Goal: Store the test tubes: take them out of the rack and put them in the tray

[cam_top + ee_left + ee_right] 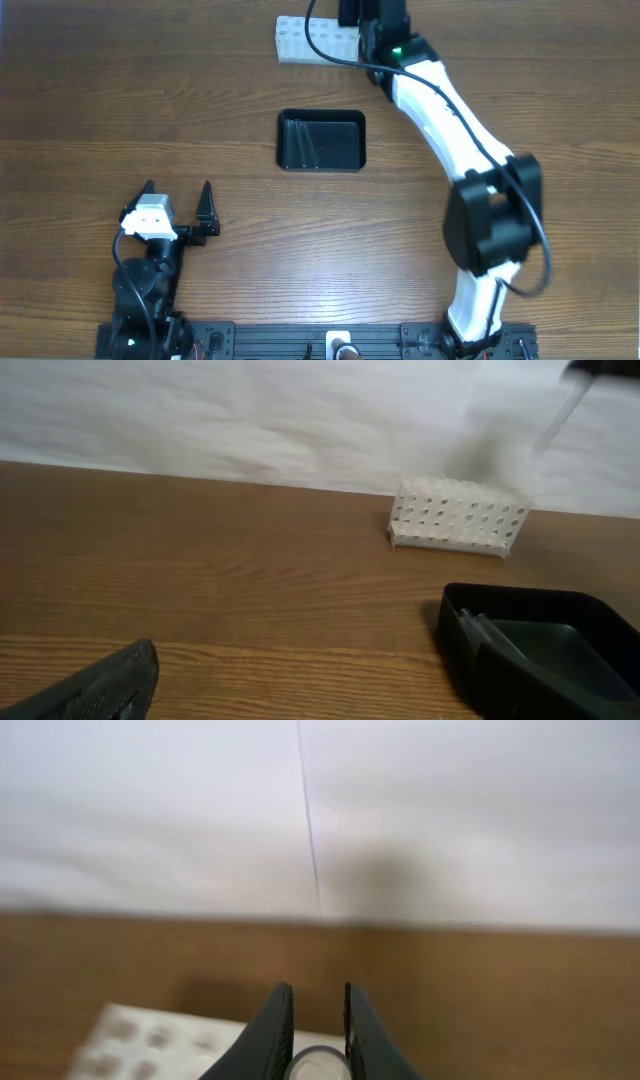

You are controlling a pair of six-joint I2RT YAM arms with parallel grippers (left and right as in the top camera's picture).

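One test tube [318,1067] is pinched between the right fingers [275,1025], held above the white rack [315,42] at the worktop's [100,120] far edge. The next move calls for carrying it nearer, over the black tray [320,166], and lowering it in. The left fingers [207,195] stand open, near left.

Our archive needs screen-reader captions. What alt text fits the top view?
The right arm is stretched to a white rack at the far edge of the table. A black tray holding a few tubes sits mid-table; the left gripper rests open near its base.
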